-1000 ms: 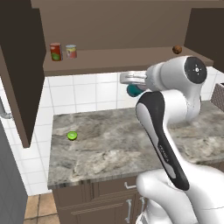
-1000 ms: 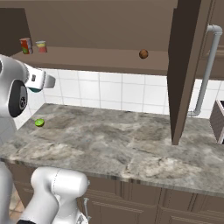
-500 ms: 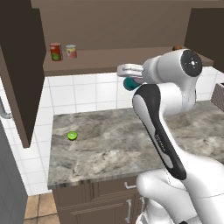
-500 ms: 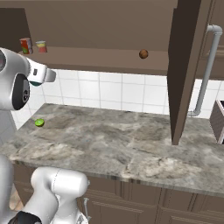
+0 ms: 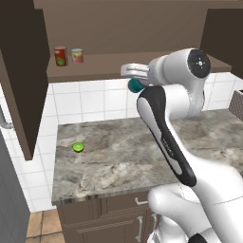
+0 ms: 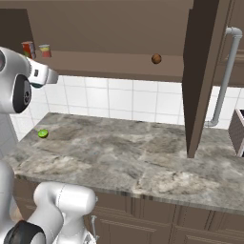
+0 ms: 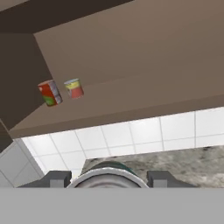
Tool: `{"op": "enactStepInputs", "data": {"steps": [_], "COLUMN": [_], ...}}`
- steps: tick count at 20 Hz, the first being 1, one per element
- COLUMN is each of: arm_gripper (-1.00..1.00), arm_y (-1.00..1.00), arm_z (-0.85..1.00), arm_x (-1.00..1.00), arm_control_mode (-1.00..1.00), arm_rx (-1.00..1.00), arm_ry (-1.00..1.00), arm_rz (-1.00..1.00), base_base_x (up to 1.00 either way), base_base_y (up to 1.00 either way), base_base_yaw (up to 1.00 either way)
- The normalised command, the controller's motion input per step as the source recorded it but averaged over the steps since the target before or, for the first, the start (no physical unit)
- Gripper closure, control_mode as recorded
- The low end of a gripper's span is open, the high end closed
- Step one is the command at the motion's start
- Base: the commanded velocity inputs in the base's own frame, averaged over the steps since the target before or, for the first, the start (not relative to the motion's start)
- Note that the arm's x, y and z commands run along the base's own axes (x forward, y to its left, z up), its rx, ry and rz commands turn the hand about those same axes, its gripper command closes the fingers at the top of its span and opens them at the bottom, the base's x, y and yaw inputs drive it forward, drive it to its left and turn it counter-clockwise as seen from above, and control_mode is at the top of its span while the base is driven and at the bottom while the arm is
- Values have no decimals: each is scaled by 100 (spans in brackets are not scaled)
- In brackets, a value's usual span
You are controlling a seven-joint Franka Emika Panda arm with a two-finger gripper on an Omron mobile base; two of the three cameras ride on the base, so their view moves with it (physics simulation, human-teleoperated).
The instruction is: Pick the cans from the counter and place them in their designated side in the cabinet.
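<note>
The hand (image 5: 134, 78) grips the round teal can (image 5: 135, 85) with a grey top, up in the air just under the smooth brown shelf (image 5: 142, 61). The striped can (image 5: 77, 55) stands on that shelf beside a taller red can (image 5: 60, 56). A small green lime half (image 5: 78, 147) lies on the marbled stone bench (image 5: 118, 152).

Your view of the teal can (image 7: 108, 175) is cut by the hand view's lower edge; the arm hides most of it from the left base camera.

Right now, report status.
End effector shut on teal can, just below shelf. Banded can shelved beside red can. Path looks clear.
</note>
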Motion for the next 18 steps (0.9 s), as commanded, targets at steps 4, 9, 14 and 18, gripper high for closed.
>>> {"op": "enactStepInputs", "data": {"steps": [4,9,14,18], "arm_gripper": [100,100,100,100], "arm_y": [12,12,13,14], "arm_z": [10,9,5,0], "arm_x": [11,16,16,20], "arm_control_mode": [-100,-100,-100,-100], "arm_rx": [1,1,1,0], "arm_ry": [-3,-3,-2,0], "arm_rz": [1,2,2,2], "base_base_x": [0,0,0,0], "base_base_y": [0,0,0,0], "base_base_yaw": [0,0,0,0]}}
